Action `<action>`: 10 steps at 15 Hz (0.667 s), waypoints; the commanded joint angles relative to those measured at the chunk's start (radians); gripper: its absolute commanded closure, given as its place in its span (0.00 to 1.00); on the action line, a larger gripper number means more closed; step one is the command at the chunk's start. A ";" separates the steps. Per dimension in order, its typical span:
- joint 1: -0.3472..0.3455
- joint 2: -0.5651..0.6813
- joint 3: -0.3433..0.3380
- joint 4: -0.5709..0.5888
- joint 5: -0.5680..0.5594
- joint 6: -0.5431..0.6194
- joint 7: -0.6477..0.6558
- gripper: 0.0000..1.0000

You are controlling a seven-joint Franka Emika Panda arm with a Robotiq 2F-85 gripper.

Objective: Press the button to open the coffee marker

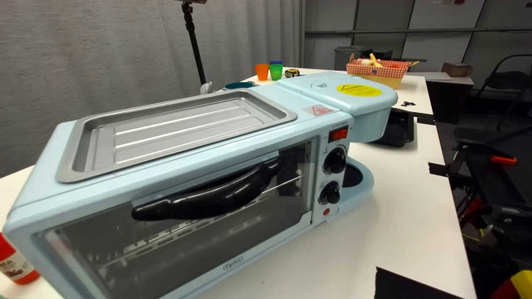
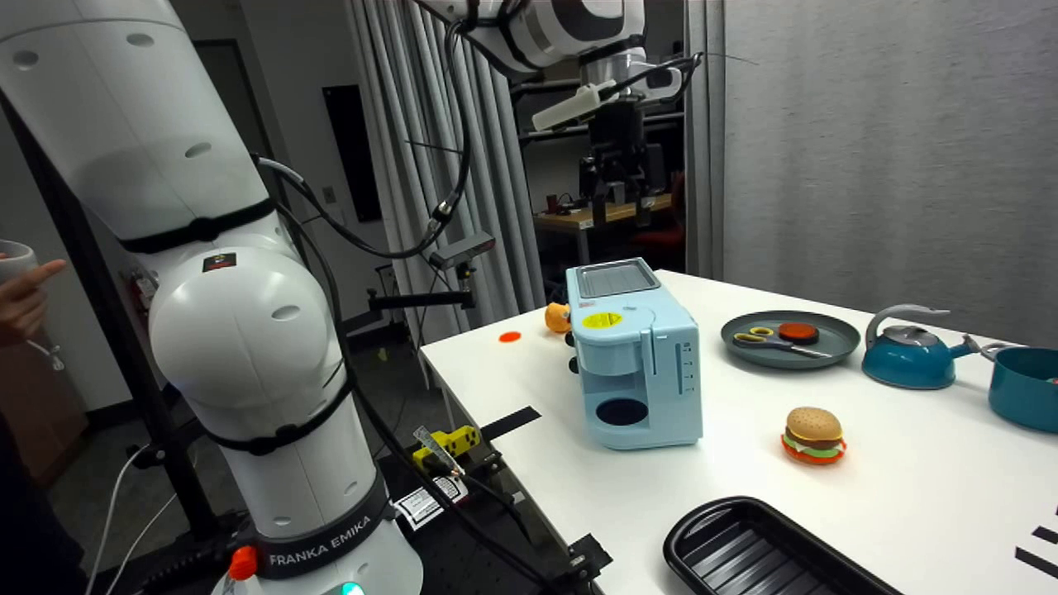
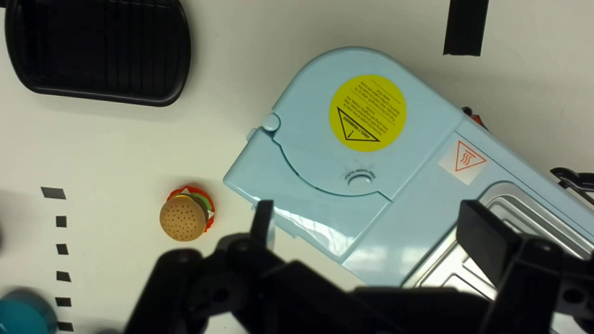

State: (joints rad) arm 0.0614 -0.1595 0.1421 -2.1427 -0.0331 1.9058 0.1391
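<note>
White table (image 1: 411,211) | appliance (image 1: 187,174): on it | coffee marker (image 3: 325,155): appliance's rounded end, closed | gripper (image 2: 621,216): high above, fingers (image 3: 485,239) spread, nothing between | button (image 3: 360,181): atop that end; descending spread could straddle it, off-centre pressing could shove the appliance

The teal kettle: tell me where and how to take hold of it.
Likely best by the upper run of its grey handle, with the hand coming from above and closing across it. The handle arches over the lid, leaving a gap beneath, and the kettle stands upright. The spout side looks worse: the teal pot stands close by.
</note>
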 commanded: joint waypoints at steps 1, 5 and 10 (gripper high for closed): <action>0.014 0.002 -0.005 0.003 -0.013 -0.002 0.009 0.00; 0.026 0.026 0.005 0.012 -0.014 0.003 0.007 0.00; 0.040 0.069 0.006 0.024 -0.012 0.021 0.002 0.42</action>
State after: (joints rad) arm 0.0910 -0.1247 0.1510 -2.1422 -0.0405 1.9070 0.1391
